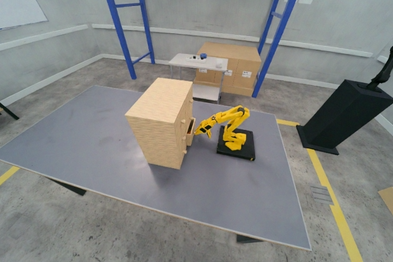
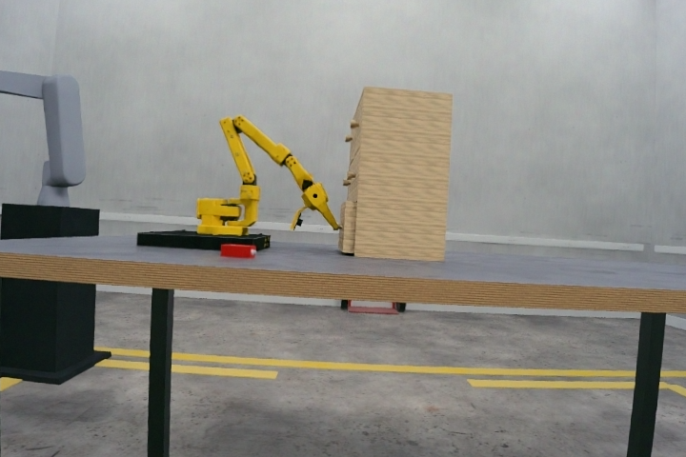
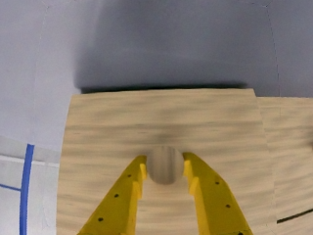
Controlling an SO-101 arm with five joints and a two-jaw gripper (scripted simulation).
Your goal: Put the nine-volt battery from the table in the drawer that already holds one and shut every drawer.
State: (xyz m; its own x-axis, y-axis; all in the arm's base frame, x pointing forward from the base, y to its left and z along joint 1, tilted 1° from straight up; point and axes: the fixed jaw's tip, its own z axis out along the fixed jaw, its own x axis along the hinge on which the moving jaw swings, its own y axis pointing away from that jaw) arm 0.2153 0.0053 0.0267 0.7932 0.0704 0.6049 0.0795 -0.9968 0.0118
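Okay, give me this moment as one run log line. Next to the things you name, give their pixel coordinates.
end effector point(image 1: 195, 133) point(image 2: 337, 228) point(image 3: 165, 165): shut on drawer knob point(image 3: 165, 168) | drawer point(image 1: 189, 138) point(image 2: 346, 227) point(image 3: 105, 193): partly out | red battery point(image 2: 236, 250): on table point(image 1: 110, 154) point(image 2: 490, 274)

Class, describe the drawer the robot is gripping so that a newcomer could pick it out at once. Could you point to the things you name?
On the grey table point(image 1: 88, 138) point(image 2: 516, 271) stands a tall wooden cabinet point(image 1: 153, 129) point(image 2: 400, 177). Low on its knobbed front, facing the yellow arm point(image 1: 231, 115) point(image 2: 260, 141), is the drawer point(image 1: 189, 139) point(image 2: 347, 231) point(image 3: 108, 122). It alone clearly juts out, its knob point(image 3: 165, 165) between the gripper's fingers.
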